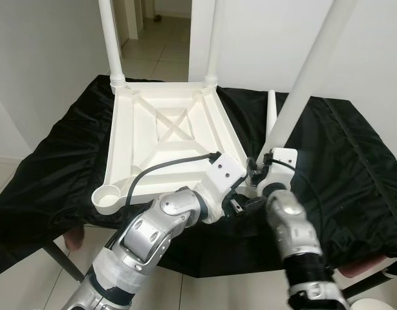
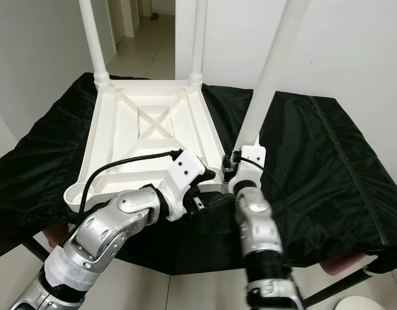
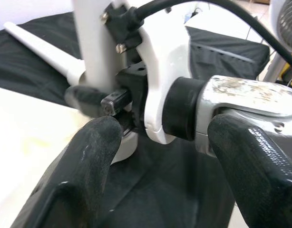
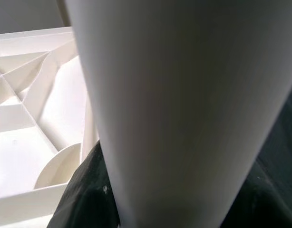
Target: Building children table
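tabletop (image 1: 166,139) upside down on black-draped surface (image 1: 354,168) | two far legs (image 1: 110,39) fitted | right gripper (image 1: 260,169) fingers pinching third leg (image 1: 308,77) at near-right corner | left gripper (image 3: 165,156) fingers spread | near-left socket (image 1: 109,194) empty, spare leg (image 1: 271,113) lying by.

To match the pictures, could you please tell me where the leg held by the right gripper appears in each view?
Left eye: leg slants up, right of centre.
Right eye: near centre.
Left wrist: behind the right wrist.
Right wrist: close up, beside tabletop.
Landmark: upturned tabletop.
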Available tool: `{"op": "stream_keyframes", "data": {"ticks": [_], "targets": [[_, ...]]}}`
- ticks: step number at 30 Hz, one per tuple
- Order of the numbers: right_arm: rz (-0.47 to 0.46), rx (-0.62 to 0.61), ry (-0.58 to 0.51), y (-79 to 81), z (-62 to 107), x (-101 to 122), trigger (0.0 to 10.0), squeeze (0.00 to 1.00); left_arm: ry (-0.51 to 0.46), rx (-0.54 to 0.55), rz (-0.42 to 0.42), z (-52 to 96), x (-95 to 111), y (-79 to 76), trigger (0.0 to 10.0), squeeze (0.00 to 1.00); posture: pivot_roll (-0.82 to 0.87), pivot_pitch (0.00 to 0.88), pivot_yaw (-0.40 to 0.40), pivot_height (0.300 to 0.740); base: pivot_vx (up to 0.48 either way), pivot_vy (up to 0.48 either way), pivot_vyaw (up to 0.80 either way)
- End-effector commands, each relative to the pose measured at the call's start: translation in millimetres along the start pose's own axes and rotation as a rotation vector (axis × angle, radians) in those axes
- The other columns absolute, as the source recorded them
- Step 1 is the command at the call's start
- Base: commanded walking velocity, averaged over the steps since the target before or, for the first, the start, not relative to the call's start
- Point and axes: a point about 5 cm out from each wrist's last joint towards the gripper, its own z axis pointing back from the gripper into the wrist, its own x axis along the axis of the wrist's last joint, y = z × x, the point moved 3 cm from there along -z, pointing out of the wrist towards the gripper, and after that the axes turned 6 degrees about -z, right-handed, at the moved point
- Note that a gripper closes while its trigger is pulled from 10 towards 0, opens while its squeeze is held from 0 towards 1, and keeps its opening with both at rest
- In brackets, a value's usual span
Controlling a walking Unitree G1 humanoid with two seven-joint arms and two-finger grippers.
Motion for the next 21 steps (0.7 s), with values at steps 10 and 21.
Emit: {"op": "stream_keyframes", "data": {"ticks": [10, 21], "targets": [[-0.063, -0.128, -0.041, 3.5, 10.9, 5.7, 10.0, 0.0, 0.018, 0.017, -0.011, 3.1, -3.2, 6.7, 10.0, 0.0, 0.01, 0.004, -0.006, 0.74, 0.0, 0.0, 0.0], [0.019, -0.051, -0.086, 4.6, 13.2, 15.7, 10.0, 1.0, 0.017, 0.026, -0.015, 3.6, -2.7, 9.0, 10.0, 0.0, 0.02, 0.007, -0.013, 0.74, 0.0, 0.0, 0.0]]}}
